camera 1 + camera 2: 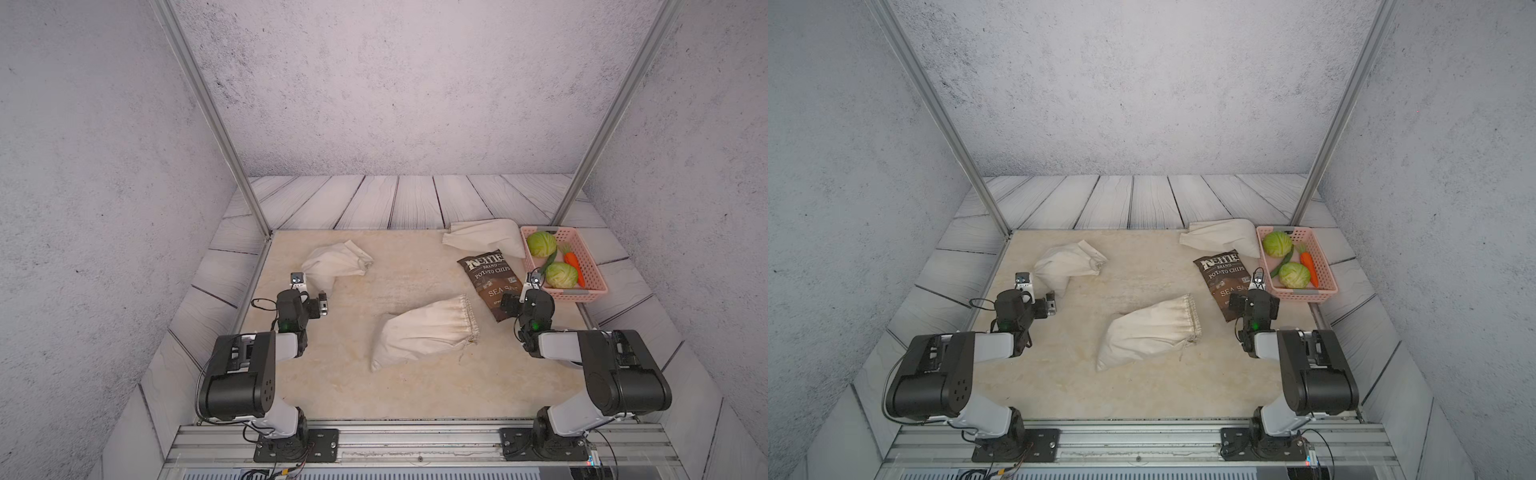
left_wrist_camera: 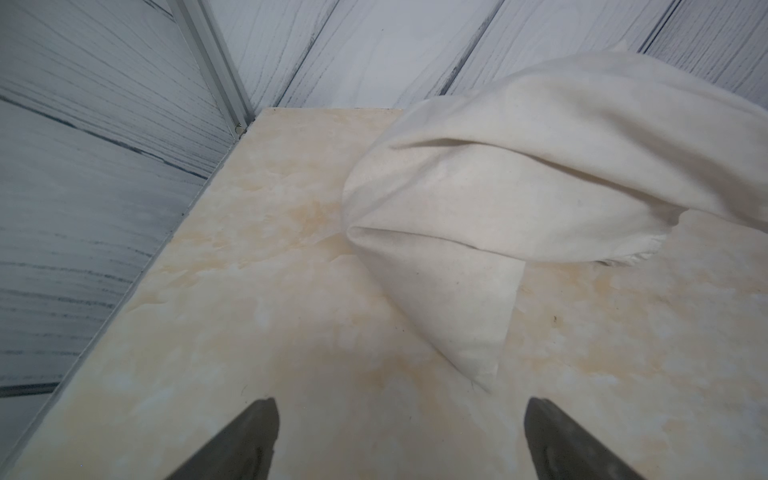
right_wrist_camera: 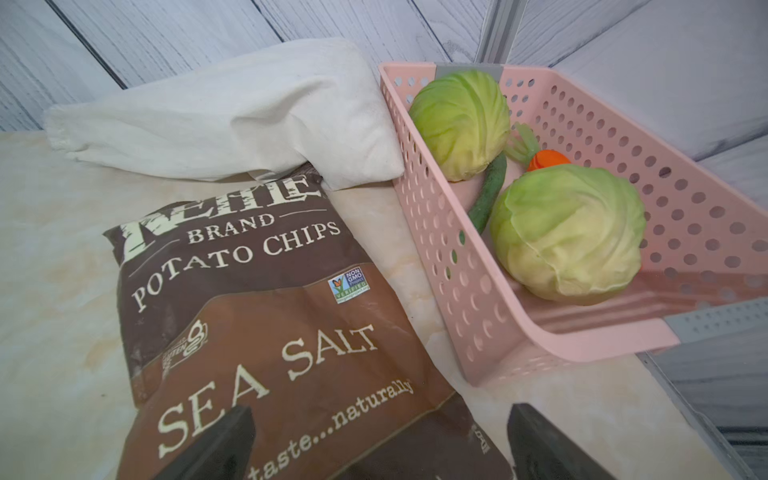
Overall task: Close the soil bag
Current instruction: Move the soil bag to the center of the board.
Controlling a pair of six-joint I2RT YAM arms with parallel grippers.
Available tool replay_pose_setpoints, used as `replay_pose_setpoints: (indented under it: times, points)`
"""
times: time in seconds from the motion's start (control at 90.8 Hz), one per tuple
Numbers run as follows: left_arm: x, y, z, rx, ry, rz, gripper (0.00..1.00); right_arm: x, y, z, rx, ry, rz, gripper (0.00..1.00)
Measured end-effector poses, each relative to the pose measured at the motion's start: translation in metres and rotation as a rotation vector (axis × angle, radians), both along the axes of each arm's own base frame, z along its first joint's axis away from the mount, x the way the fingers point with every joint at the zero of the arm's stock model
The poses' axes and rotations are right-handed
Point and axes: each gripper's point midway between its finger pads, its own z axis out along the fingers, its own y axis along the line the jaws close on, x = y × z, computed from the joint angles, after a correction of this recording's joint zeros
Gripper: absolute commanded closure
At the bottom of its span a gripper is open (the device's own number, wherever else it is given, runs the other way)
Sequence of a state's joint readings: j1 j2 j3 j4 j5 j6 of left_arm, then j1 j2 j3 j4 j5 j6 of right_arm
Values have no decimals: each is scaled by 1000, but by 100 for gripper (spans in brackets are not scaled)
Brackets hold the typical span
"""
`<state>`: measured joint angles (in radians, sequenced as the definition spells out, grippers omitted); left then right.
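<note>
Soil bag [image 1: 419, 332] lies on its side at centre of table [image 1: 332, 386], drawstring mouth toward chips bag [image 1: 490, 282]. Left gripper [image 2: 401, 401] wide, empty, near another cloth sack [image 2: 498, 187]. Right gripper [image 3: 380, 409] wide, empty, over chips bag.

View from up top: three cream cloth sacks on the beige table [image 1: 407, 399]. The middle sack [image 1: 422, 336] lies flat, its gathered mouth toward the chip bag [image 1: 490, 280]. Another sack [image 1: 336, 264] sits just past the left gripper [image 1: 305, 300]. The third sack [image 1: 484, 237] is right up against the pink basket [image 1: 592, 291], which holds two cabbages [image 1: 541, 244] and a carrot [image 1: 573, 264]. The right gripper [image 1: 525, 300] hangs over the chip bag's near end.
</note>
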<state>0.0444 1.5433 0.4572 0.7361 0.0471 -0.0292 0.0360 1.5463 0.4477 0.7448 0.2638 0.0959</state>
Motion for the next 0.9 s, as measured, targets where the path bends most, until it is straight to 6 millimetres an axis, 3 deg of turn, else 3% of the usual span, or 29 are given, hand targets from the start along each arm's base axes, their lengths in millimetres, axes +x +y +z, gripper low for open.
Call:
replay_pose_setpoints:
  times: [0.771,0.903]
  points:
    - [0,-3,0,-16,-2,-34,2,0,0,0,0,-2,0,1]
    - [-5,-9,13,-19,-9,-64,2,-7,0,11,-1,1,-1,1]
